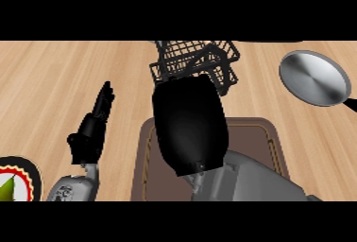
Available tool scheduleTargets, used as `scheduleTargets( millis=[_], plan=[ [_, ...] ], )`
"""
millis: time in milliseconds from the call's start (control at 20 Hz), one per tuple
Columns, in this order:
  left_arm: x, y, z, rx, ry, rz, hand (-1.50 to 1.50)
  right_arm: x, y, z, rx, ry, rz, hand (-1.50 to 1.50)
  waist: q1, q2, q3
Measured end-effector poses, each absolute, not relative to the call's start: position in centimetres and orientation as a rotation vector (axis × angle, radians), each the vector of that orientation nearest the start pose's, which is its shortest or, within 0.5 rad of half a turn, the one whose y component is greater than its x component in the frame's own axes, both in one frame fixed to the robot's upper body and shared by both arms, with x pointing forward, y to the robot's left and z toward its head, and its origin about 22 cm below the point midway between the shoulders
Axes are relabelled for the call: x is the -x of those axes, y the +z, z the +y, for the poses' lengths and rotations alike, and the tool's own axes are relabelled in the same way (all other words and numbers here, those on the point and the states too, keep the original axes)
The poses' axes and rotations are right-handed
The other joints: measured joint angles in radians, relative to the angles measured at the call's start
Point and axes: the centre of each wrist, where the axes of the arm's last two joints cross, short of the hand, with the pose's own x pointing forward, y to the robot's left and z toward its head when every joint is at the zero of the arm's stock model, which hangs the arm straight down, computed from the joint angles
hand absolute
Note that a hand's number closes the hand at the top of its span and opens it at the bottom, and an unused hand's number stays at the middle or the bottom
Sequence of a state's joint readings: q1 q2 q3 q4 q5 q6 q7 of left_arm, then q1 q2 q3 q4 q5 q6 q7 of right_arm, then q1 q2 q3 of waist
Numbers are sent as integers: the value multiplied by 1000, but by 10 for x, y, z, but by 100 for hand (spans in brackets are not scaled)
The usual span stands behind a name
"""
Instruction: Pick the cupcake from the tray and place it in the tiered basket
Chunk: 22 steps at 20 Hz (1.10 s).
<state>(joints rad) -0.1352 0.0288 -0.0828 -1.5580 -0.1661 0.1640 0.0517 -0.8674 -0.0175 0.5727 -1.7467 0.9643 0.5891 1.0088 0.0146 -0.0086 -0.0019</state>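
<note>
My right hand [190, 125] fills the middle of the head view with its back towards me. It hangs over the left half of the brown tray [259, 137], and its far end reaches the near edge of the black wire tiered basket [199, 57]. No cupcake shows anywhere; the hand hides whatever lies under or inside it. My left hand [92, 127] stands at the left over the bare wooden counter, open with fingers straight and pointing away from me, holding nothing.
A round silver pan [315, 78] lies at the right, beside the basket. A plate with a red and yellow patterned rim [21, 171] peeks in at the lower left corner. Light wooden counter [49, 80] stretches across the left.
</note>
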Motion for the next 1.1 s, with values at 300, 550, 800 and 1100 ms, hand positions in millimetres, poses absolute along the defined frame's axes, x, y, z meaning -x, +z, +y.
scheduleTargets(
  millis=[300, 550, 800, 1100],
  plan=[
    [-275, 32, 194, -181, -118, -1654, 0, -254, 282, -18, 1118, 1185, -1501, 150, -5, -1, 0],
    [-276, 30, 191, -178, -120, -1656, 0, -266, 310, -18, 1008, 1080, -1527, 150, 2, 2, 0],
    [-277, 30, 193, -179, -122, -1660, 0, -288, 328, -5, 1011, 1060, -1498, 150, 4, 7, 0],
    [-280, 31, 197, -180, -119, -1664, 0, -319, 330, -1, 1096, 1031, -1429, 150, 1, 10, 0]
  ],
)
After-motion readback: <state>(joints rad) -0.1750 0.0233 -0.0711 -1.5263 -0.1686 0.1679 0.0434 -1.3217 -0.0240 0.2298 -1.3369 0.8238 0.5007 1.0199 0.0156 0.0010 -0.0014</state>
